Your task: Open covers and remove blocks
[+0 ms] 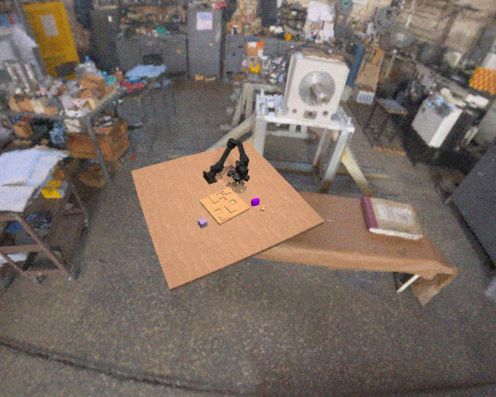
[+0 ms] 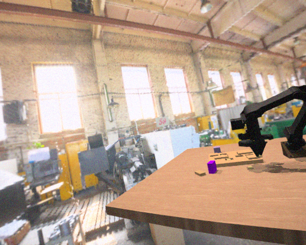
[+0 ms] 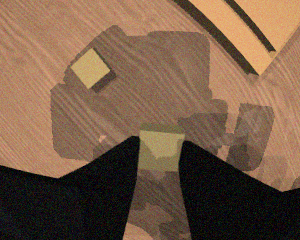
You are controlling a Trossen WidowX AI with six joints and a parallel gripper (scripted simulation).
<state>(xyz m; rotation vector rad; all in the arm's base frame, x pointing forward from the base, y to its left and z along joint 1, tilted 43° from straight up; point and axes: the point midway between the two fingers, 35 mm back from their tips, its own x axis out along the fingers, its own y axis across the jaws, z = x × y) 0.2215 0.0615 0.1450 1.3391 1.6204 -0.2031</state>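
A yellow-green block (image 3: 161, 150) is pinched tight between the two fingertips of the gripper (image 1: 238, 178) (image 2: 259, 154) (image 3: 160, 147). It is held above the table (image 1: 188, 251) (image 2: 213, 195) (image 3: 20, 120), just off the board (image 1: 240, 208) (image 2: 240, 162) (image 3: 285, 20), on the side toward the table's far corner in the top view. In the wrist view, the board's nearest corner is seen up and to the right of the block. A small yellow piece (image 2: 250, 167) (image 3: 91, 69) is seen up and to the left, laid flat and turned like a diamond. The block's sides are lined up with the fingers, but which side is longest cannot be told. It should be lowered straight down, with the board's edge and the small piece both missed, and only then be let go.
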